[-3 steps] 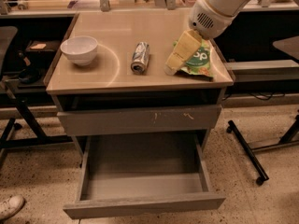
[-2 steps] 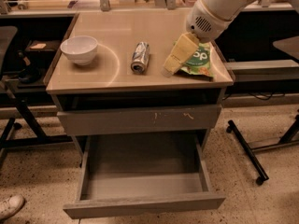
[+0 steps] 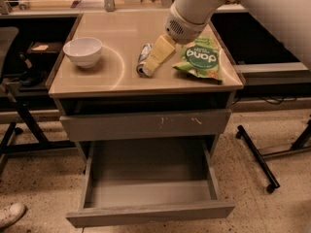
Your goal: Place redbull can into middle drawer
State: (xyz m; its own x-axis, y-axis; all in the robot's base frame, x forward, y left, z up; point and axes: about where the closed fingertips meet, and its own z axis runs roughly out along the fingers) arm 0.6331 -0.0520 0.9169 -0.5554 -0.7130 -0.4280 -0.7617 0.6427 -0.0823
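The redbull can (image 3: pixel 143 57), slim and silver, lies on its side on the tan cabinet top (image 3: pixel 121 76), near the centre. My gripper (image 3: pixel 154 62) hangs from the white arm, which reaches in from the upper right. The gripper is directly over the can's right side and hides part of it. The middle drawer (image 3: pixel 146 174) is pulled out wide below, grey and empty, with a plain front panel (image 3: pixel 150 212).
A white bowl (image 3: pixel 83 51) stands at the left of the top. A green snack bag (image 3: pixel 199 58) lies at the right. A shut drawer front with orange scratches (image 3: pixel 146 125) sits above the open drawer. A chair base (image 3: pixel 257 159) stands at the right and a shoe (image 3: pixel 10 213) is at the lower left.
My gripper has moved left, from over the green snack bag to over the redbull can. The can, bowl, bag and drawer have not moved.
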